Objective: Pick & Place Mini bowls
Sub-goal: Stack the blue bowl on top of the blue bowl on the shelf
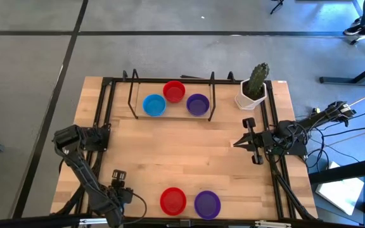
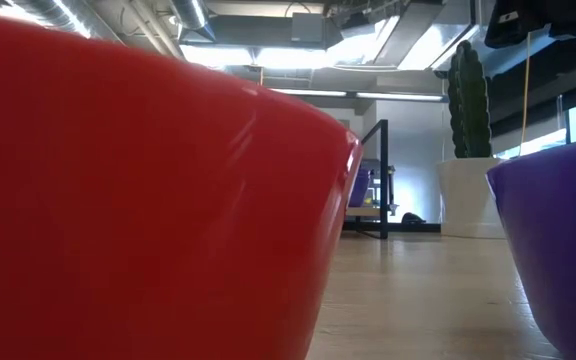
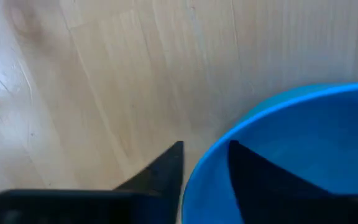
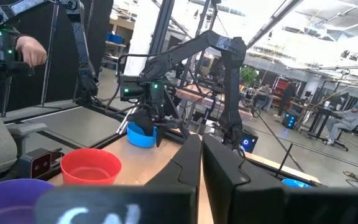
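At the tabletop's (image 1: 189, 158) seven o'clock corner we see the left gripper (image 3: 204, 168) with its jaws astride the rim of a blue mini bowl (image 3: 303, 155), one inside and one outside, closing but not clearly clamped; the right gripper (image 1: 251, 143), jaws together, waits at three o'clock. If the thin rim slips, we judge the bowl could tip or skid into the red bowl (image 1: 173, 201) and purple bowl (image 1: 207, 204) at six o'clock. The pale wood planks look smooth; beyond lies a busy workshop.
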